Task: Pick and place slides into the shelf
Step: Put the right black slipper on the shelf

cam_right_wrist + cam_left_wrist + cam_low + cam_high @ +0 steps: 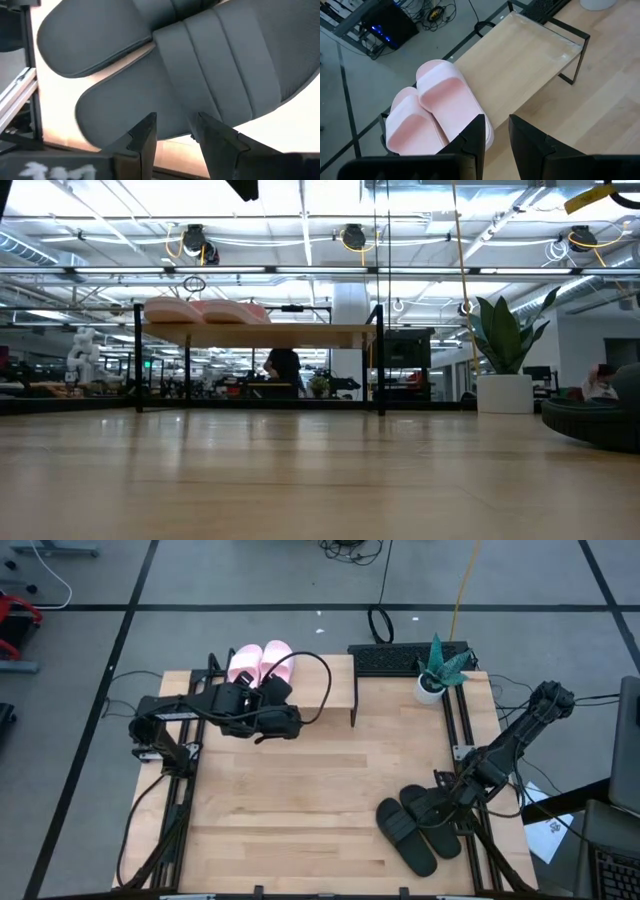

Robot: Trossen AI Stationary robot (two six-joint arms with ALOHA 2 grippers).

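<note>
1. Grey lab floor with taped lines surrounds the table (300, 790), a light-wood top with both arms mounted at its sides.
2. At the table's far edge stands the shelf (320, 675), and the pale pink slides (262, 662) lie side by side on its left end; the rest of the plank is bare.
3. Just at the pink pair's near ends hovers the left pincer (496, 131), its fingers slightly parted and holding nothing, so that pair looks already placed.
4. Near the front right corner of the table lie the black slides (418, 828), overlapping one another.
5. Low over them sits the right pincer (174, 126), its fingers a little apart on either side of a strap's edge, not clamped on it.
6. By my reading, the step in hand is picking the first black slide.
7. Next, the right pincer needs to close on the strap, lift clear of the other slide, and carry across to the bare plank beside the pink pair.
</note>
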